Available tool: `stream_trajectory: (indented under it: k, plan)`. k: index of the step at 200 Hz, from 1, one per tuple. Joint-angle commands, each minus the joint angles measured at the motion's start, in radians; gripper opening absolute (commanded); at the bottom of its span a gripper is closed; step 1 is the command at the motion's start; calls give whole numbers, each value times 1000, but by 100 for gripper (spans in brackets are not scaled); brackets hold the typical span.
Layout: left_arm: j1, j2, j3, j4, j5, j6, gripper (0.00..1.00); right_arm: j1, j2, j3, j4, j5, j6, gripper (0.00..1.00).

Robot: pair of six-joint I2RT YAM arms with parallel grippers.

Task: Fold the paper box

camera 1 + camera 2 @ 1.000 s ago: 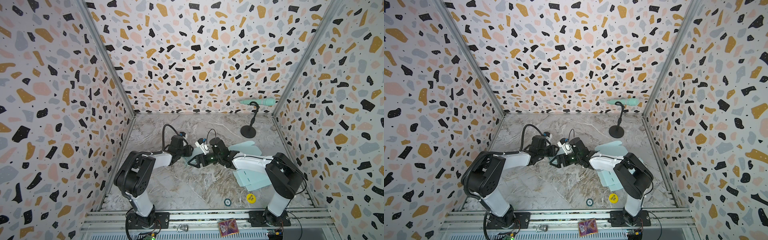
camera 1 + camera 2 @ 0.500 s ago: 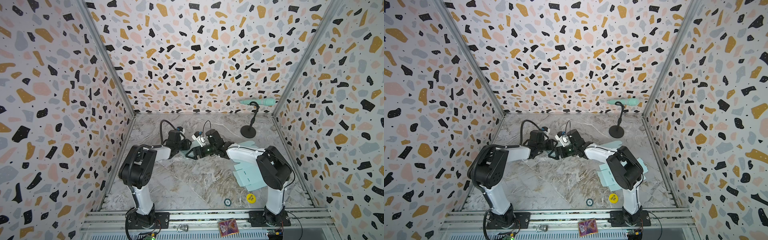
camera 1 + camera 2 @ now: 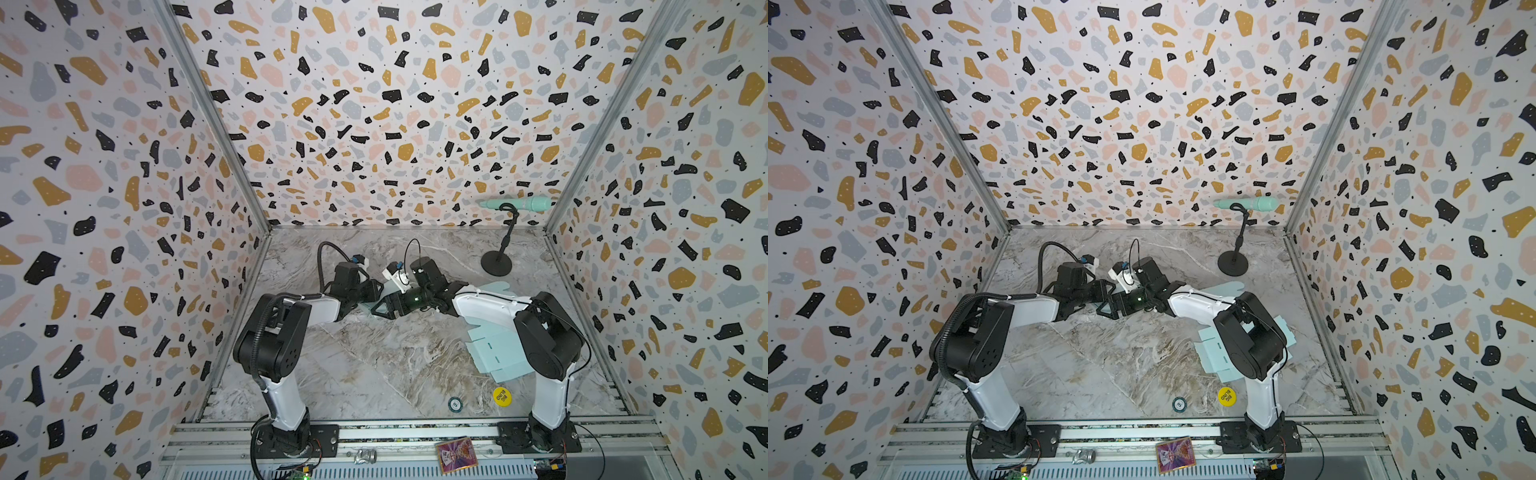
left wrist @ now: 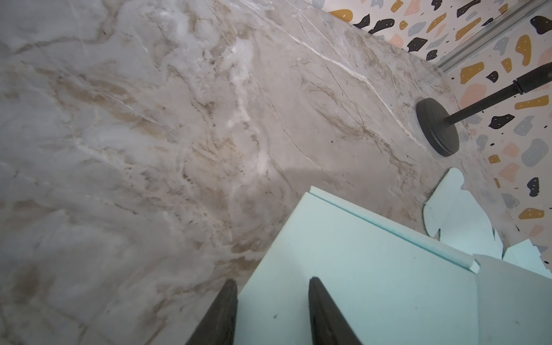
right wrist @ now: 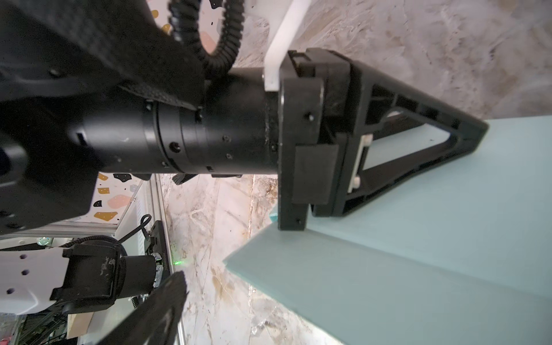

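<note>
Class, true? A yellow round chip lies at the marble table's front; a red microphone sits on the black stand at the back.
No: the microphone on the black stand is mint green, not red, as both top views show. The rest holds.

Left arm (image 3: 316, 309): stretched low over the table, reaching in toward its middle.
Left tool (image 4: 271, 280): fingers parted, clear gap showing.
Right arm (image 3: 486, 309): low too, reaching leftward.
Right tool (image 3: 381, 312): spread wide, just beside the left tool.
</note>
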Motion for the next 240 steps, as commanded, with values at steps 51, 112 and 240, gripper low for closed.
stream_trajectory:
  k: [51,112,240]
  plan:
    - [-18,17,-40,-128,132,-18,39,-7,-63,27,68,86,-50,91]
    - [-9,68,-7,-114,158,-22,37,13,-32,108,18,113,-90,90]
    - [61,185,113,-113,191,-11,37,40,21,212,-72,191,-165,90]
